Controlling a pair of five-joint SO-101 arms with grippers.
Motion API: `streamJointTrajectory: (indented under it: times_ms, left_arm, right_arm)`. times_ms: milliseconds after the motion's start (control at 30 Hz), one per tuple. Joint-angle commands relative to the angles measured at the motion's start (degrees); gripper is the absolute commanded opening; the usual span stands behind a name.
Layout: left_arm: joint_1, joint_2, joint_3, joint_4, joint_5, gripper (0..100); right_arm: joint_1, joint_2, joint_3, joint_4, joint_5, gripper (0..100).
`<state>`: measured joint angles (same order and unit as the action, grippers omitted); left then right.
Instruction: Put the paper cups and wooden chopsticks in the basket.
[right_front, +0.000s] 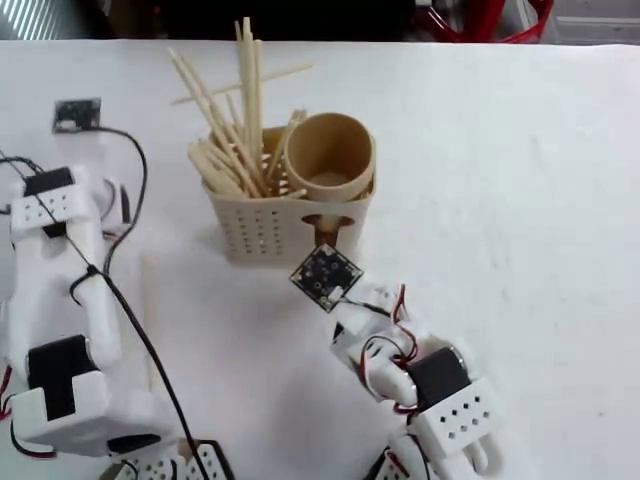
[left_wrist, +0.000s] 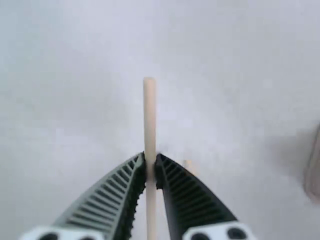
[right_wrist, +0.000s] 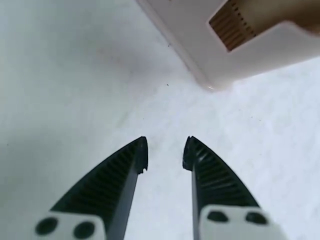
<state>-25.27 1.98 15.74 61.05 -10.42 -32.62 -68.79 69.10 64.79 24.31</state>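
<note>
Chopstick (left_wrist: 149, 120): thin, light, stiff wood, likely to pivot or slip if pinched near 1 end, so a hold nearer the middle looks safer. The left gripper (left_wrist: 150, 167) has its jaws closed on it over the table (left_wrist: 60, 75), with a long stretch of stick beyond them. The basket (right_front: 262, 232) holds 1 cup (right_front: 330, 152) and a leaning bundle of chopsticks (right_front: 228, 140). The right gripper (right_wrist: 165, 152) sits near the basket's corner, jaws parted, holding nothing.
</note>
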Motion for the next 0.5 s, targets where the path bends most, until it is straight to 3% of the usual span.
streamJointTrajectory:
  times_ms: [0, 200, 333, 467]
  left_arm:
    - [-0.3, 0.0, -6.4, -1.1, -5.5, 4]
    - [-1.5, 12.3, -6.9, -1.0, -13.5, 4]
    - [-3.3, 18.9, -7.0, -1.0, -17.7, 15]
    - [-5.6, 19.3, -7.0, -1.0, -19.6, 16]
  right_arm:
    - [0.5, -0.7, 0.4, -0.8, 0.4, 12.7]
    - [0.5, -0.7, 0.5, -0.9, 0.4, 12.7]
    - [0.5, -0.7, 0.5, -0.9, 0.4, 12.7]
    - [0.5, -0.7, 0.5, -0.9, 0.4, 12.7]
